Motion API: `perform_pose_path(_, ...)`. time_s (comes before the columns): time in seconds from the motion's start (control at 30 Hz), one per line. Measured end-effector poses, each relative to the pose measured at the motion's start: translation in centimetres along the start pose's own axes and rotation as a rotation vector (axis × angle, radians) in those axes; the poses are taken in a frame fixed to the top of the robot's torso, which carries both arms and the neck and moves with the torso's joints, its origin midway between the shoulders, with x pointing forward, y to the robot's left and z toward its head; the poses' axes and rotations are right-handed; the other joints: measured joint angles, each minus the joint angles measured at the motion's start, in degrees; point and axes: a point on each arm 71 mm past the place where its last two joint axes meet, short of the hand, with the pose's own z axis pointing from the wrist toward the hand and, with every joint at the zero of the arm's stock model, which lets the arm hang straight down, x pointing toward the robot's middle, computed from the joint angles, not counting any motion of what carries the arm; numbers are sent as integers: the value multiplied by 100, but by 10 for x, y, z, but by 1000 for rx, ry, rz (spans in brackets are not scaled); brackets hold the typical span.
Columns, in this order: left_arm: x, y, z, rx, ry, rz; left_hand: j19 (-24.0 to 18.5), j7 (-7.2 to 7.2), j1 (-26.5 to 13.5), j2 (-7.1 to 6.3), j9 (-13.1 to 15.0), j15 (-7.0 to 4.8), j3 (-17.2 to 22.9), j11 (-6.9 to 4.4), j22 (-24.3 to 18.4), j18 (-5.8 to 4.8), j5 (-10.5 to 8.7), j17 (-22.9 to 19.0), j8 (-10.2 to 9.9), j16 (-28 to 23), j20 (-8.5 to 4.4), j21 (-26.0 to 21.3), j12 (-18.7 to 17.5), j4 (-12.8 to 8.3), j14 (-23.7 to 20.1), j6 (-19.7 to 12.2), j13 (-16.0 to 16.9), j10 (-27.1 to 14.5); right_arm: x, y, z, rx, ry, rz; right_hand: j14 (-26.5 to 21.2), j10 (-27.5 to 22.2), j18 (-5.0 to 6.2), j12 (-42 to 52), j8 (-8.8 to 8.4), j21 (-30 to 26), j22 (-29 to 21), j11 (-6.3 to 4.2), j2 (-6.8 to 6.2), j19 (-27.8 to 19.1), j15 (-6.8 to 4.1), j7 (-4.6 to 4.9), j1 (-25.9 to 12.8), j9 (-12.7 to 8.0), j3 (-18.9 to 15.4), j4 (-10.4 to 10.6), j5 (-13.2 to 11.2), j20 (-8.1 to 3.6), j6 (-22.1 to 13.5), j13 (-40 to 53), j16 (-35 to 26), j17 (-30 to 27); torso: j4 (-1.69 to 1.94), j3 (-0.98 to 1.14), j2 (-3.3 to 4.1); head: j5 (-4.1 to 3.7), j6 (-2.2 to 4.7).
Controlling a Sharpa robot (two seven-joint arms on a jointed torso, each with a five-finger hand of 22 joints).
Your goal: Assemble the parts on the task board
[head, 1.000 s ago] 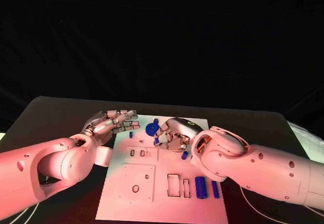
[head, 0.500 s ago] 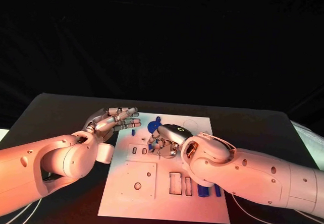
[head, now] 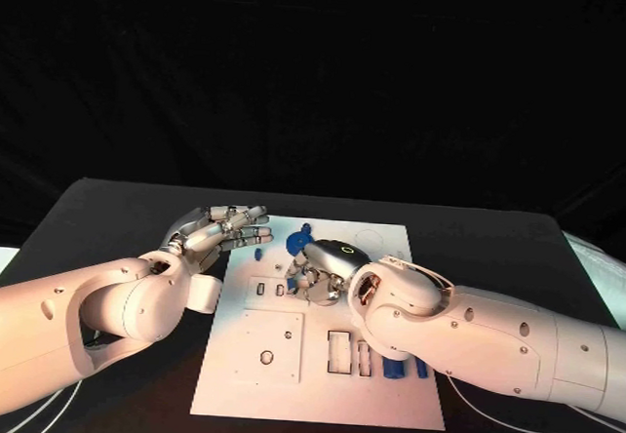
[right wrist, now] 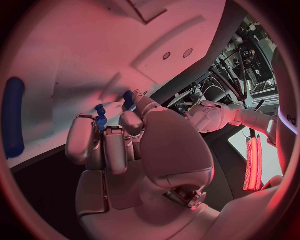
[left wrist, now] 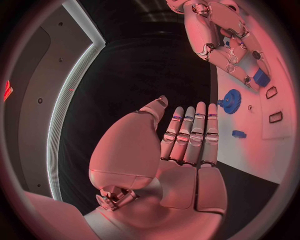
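The white task board [head: 319,373] lies in the lower middle of the head view on the black table [head: 102,215]. The right hand [head: 328,268] sits over the board's upper middle, fingers curled together and pinching a small blue part [right wrist: 100,116] against the board. The left hand [head: 216,233], at the board's upper left edge, holds nothing, fingers straight and slightly apart. A blue gear [head: 296,243] lies between the hands, and a blue cylinder [head: 393,366] lies at the board's lower right.

Right hand [head: 328,268] over board's [head: 291,372] middle; near end unobstructed.
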Motion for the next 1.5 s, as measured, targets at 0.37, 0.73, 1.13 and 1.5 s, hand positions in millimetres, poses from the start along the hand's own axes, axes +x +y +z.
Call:
perform_pose_path(0.37, -1, 0, 0, 0, -1, 0, 0, 0, 0, 0, 0, 0, 0, 0, 0, 0, 0, -7, 0, 0, 0, 0, 0, 0, 0, 0, 0, 0, 0, -1, 0, 0, 15, -18, 0, -47, 0, -127, 21, -24, -45, -6, -142, 0, 0, -33, -142, 13, -1, 1, 0, 0, 34, -77, -22, 0, 0, -3, -2, 8, -22)
perform_pose_path(0.73, -1, 0, 0, -1, -2, 0, 0, 0, 0, 0, 0, 0, 0, 0, 1, 0, 0, -7, 0, 0, 0, 0, 0, 0, 0, 0, 0, 0, 1, -2, -2, -1, 30, -32, 0, -121, 0, -257, -15, -54, -95, 9, -218, -2, 0, -45, -218, -4, -51, 17, 39, -1, 48, -166, -32, -1, 1, -3, -1, 5, -29)
perform_pose_path(1.13, -1, 0, 0, -1, -2, 0, 0, 0, 0, 0, 0, 0, 0, 0, -4, 0, 0, -12, 0, 0, 0, 0, 0, 0, 0, 0, 0, 0, 4, -1, -2, 2, 34, -37, 0, -201, 0, -413, -146, -114, -169, 86, -482, -63, 0, 65, -543, -55, -289, 161, 248, 22, -125, -285, -55, -1, 1, -3, -1, -1, -35)
perform_pose_path(1.5, -1, 0, 0, -2, -2, -1, 0, 0, 0, 0, 0, 0, 0, 0, -4, 0, 0, -12, 0, 0, 0, 0, 0, 0, 0, 0, 0, 0, 5, -2, -2, 3, 17, -30, -16, -426, 0, -751, -219, -250, -376, 129, -616, -131, 23, 108, -677, -83, -614, 326, 257, 87, -348, -542, -145, 2, 1, -6, 0, -3, -34)
